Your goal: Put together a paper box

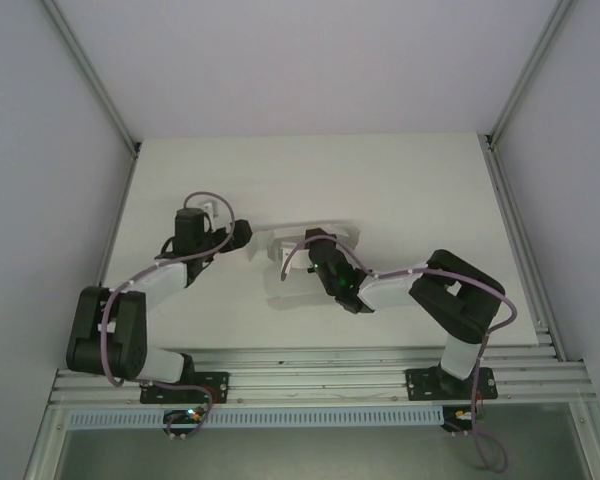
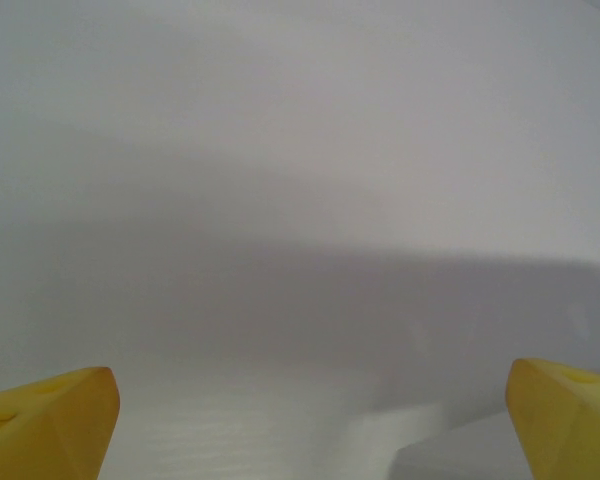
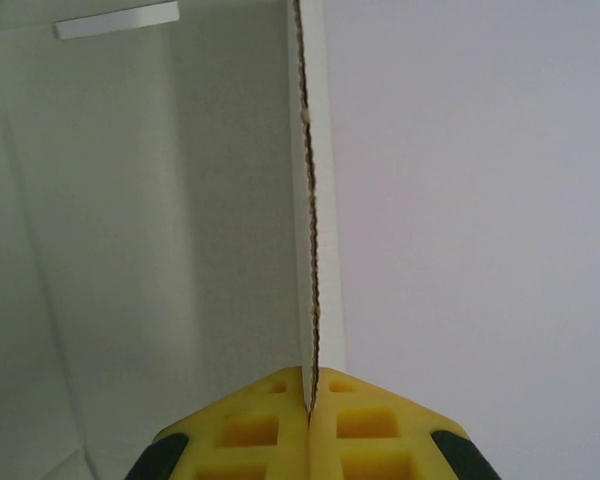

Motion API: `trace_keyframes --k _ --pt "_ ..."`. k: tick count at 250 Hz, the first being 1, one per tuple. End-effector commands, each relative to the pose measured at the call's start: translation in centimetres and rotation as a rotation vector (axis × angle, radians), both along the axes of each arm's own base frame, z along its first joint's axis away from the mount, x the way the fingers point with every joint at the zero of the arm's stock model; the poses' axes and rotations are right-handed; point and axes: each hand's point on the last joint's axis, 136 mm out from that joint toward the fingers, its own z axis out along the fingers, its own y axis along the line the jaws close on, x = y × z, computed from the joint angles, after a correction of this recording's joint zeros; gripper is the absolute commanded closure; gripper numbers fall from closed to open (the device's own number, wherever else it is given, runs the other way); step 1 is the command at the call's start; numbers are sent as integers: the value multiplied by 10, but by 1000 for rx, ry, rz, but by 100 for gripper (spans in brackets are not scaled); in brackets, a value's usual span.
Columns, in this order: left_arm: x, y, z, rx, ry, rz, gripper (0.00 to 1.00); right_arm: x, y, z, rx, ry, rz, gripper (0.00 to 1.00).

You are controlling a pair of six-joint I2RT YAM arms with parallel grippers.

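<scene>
The paper box (image 1: 310, 243) is white card, partly folded, lying mid-table between the two arms. My right gripper (image 1: 302, 262) is at its far side. In the right wrist view the yellow fingers (image 3: 270, 430) of the right gripper (image 3: 309, 398) are shut on a thin corrugated wall (image 3: 308, 200) of the box, seen edge-on, with the box's inside to the left. My left gripper (image 1: 246, 236) sits just left of the box. Its yellow fingertips (image 2: 60, 420) stand far apart at the frame's bottom corners, facing a blurred white card surface (image 2: 300, 250) very close.
The white table (image 1: 400, 180) is bounded by grey walls and aluminium rails (image 1: 320, 375) along the near edge. A slot (image 3: 117, 20) shows in the box panel at the top of the right wrist view.
</scene>
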Motion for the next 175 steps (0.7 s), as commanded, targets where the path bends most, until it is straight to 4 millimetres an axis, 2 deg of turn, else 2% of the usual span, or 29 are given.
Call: trace_keyframes --k 1,42,73,93,126,150,163,175 --pt "9 -22 20 -7 -95 -101 0 -2 -5 -2 17 -29 -43 100" --pt "1 -26 10 3 -82 -116 0 -7 -6 -4 36 -27 -58 100" --pt "0 -10 -1 39 -58 -35 0 -7 -7 2 42 -48 -59 100" --pt "5 1 2 16 -64 28 0 -7 -7 2 37 -39 -58 100" --pt "10 0 17 -52 -108 17 0 -9 -7 -1 34 -28 -56 100" --pt "17 8 5 -1 -31 58 0 -8 -6 0 38 -34 -56 100" --pt "18 4 -4 4 6 34 0 -7 -5 2 47 -39 -56 100" --pt "15 -14 -6 -35 11 -64 2 -7 -5 2 50 -38 -56 100"
